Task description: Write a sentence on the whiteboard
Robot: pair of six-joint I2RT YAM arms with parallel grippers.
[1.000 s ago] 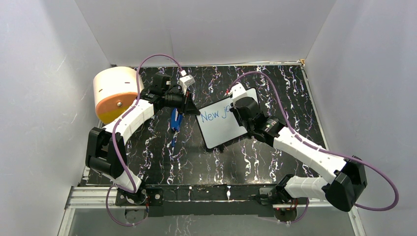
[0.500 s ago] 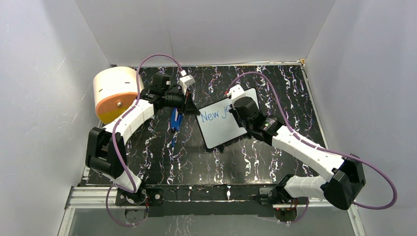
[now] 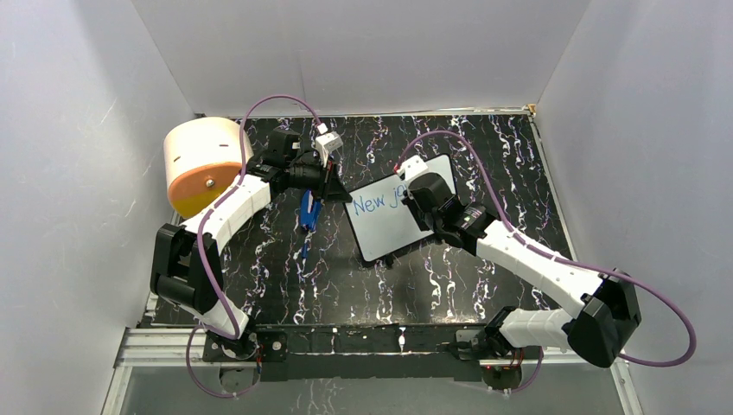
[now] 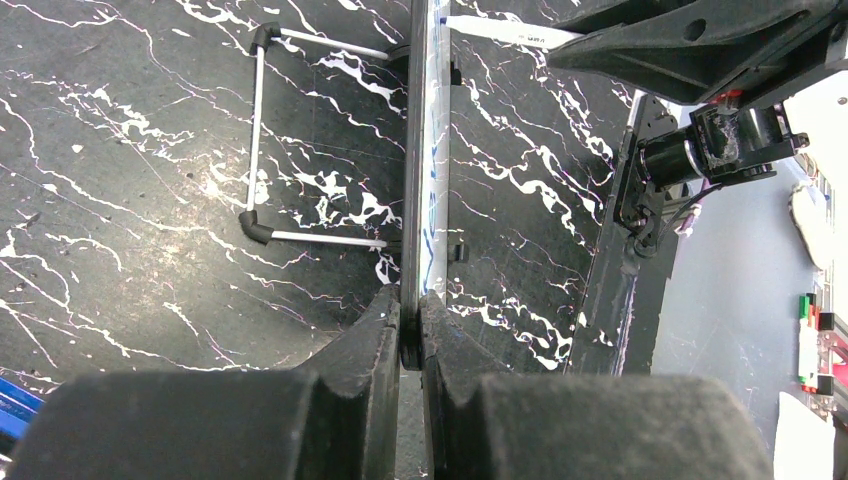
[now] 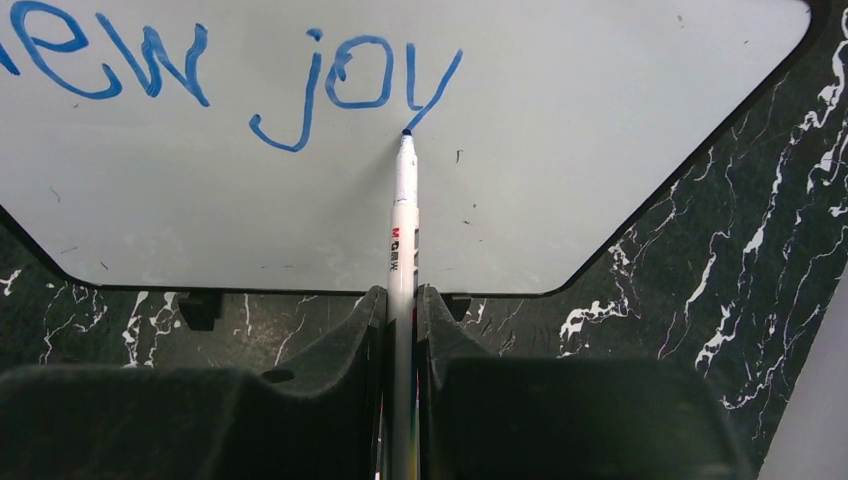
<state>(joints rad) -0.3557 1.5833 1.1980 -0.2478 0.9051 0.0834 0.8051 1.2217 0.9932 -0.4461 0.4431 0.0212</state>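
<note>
The whiteboard (image 3: 385,233) sits mid-counter (image 3: 363,285) with the sentence (image 5: 230,80) at "New joy", so I am mid-writing. My right hand (image 5: 402,300) clamps the marker (image 5: 403,225), tip at the y's tail, and my left hand (image 4: 410,305) is pinched shut on the board's left edge. Next I should lift, step right and keep the line level; since a second ago my right arm has edged lower, still hiding the y from above.

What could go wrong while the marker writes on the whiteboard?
The left gripper pinches only one edge of the black-framed white whiteboard; pen pressure might tilt it and distort the blue handwritten words. The slim white marker is held far behind its tip by the right gripper and may slip.
</note>
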